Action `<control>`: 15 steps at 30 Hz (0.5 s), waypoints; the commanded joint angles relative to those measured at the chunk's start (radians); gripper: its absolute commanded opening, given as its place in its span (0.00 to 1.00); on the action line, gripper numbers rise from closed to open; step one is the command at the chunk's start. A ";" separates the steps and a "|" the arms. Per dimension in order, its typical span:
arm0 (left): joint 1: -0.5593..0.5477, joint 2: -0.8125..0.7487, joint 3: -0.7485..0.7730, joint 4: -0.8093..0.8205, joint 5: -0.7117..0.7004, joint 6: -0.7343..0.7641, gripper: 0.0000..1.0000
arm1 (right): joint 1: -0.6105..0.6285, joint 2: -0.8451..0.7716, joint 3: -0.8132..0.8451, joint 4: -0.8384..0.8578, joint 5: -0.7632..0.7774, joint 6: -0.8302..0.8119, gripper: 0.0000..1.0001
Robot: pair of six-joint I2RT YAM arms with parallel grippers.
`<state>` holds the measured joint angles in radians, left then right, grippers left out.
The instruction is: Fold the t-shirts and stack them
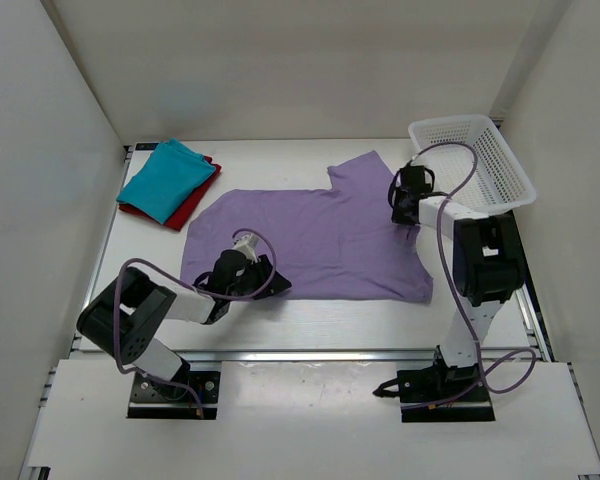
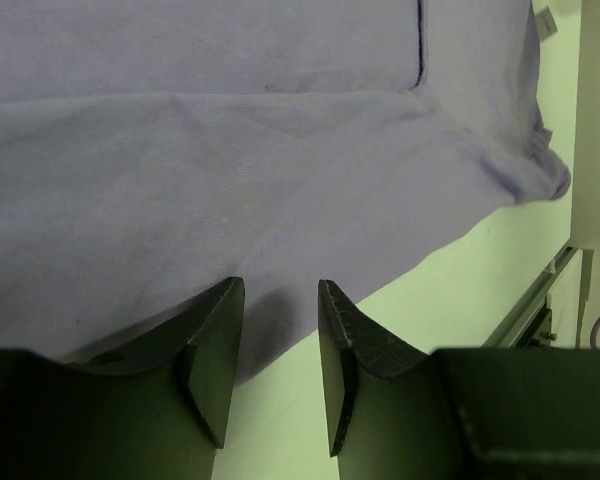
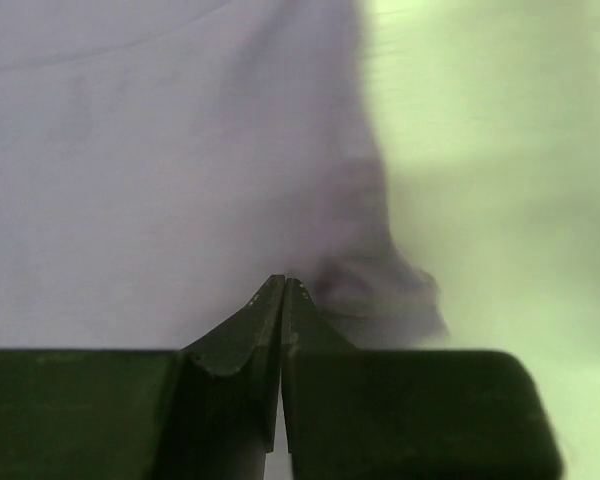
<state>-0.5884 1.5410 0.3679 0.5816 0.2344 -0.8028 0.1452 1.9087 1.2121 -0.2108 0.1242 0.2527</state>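
The lavender t-shirt (image 1: 310, 240) lies spread flat across the middle of the table, one sleeve pointing to the back. My left gripper (image 1: 272, 280) is low at the shirt's near left hem, open; the hem edge (image 2: 230, 150) runs between its fingertips (image 2: 280, 285) and both cloth and bare table show between them. My right gripper (image 1: 403, 215) is shut at the shirt's right edge, its tips (image 3: 282, 282) against the fabric (image 3: 130, 150) beside a small bunched fold; no cloth shows between them. The teal t-shirt (image 1: 165, 178) lies folded on the folded dark red t-shirt (image 1: 192, 205) at the back left.
A white mesh basket (image 1: 450, 122) stands at the back right corner, close behind the right arm. White walls enclose the table on three sides. A metal rail (image 2: 540, 300) runs along the table's near edge.
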 commanded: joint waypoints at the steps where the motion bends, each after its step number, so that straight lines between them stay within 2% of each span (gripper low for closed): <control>1: 0.041 -0.060 -0.052 -0.015 0.019 0.004 0.47 | -0.032 -0.108 -0.003 0.002 0.175 -0.017 0.00; 4: 0.062 -0.114 -0.087 -0.035 0.003 0.007 0.48 | -0.030 -0.140 0.003 0.025 0.250 -0.047 0.01; 7: 0.087 -0.169 -0.104 -0.060 -0.006 0.002 0.48 | -0.036 -0.131 0.036 -0.010 0.247 -0.053 0.00; 9: 0.087 -0.211 -0.112 -0.060 -0.004 -0.006 0.48 | -0.030 -0.152 0.034 -0.012 0.177 -0.046 0.00; 12: 0.035 -0.249 -0.081 -0.107 -0.046 0.010 0.49 | 0.019 -0.194 -0.032 0.036 0.080 -0.027 0.05; 15: -0.001 -0.243 -0.058 -0.111 -0.070 0.017 0.50 | 0.001 -0.197 -0.094 0.077 -0.053 0.006 0.06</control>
<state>-0.5587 1.3186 0.2745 0.4931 0.2016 -0.8021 0.1436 1.7508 1.1622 -0.1955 0.1963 0.2287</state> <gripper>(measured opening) 0.498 0.059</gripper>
